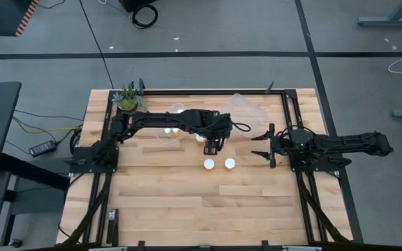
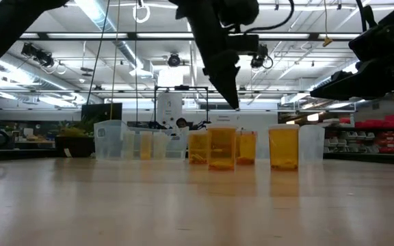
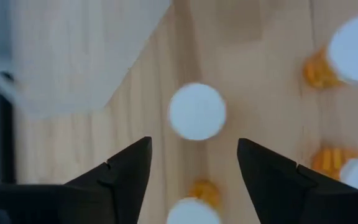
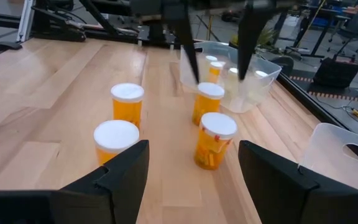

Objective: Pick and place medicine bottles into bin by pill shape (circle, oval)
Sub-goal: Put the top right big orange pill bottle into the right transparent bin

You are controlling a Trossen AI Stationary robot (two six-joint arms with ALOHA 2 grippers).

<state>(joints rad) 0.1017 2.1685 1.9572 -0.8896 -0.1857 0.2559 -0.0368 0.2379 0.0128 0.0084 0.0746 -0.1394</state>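
— The left end effector (image 1: 213, 148) hangs with fingers spread above our orange medicine bottle (image 3: 197, 111), beside a clear bin (image 1: 246, 115).

— Three more bottles (image 1: 218, 164) crowd the counter (image 1: 159, 202); our right end effector (image 1: 263, 145) gapes nearby.

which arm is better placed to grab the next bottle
Left. The left gripper hangs open directly above a white-capped bottle near the table's middle. The right gripper waits open near the right edge, farther from the bottles.

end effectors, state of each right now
Left end effector: open, empty, above a white-capped orange plastic medicine bottle.
Right end effector: open, empty.
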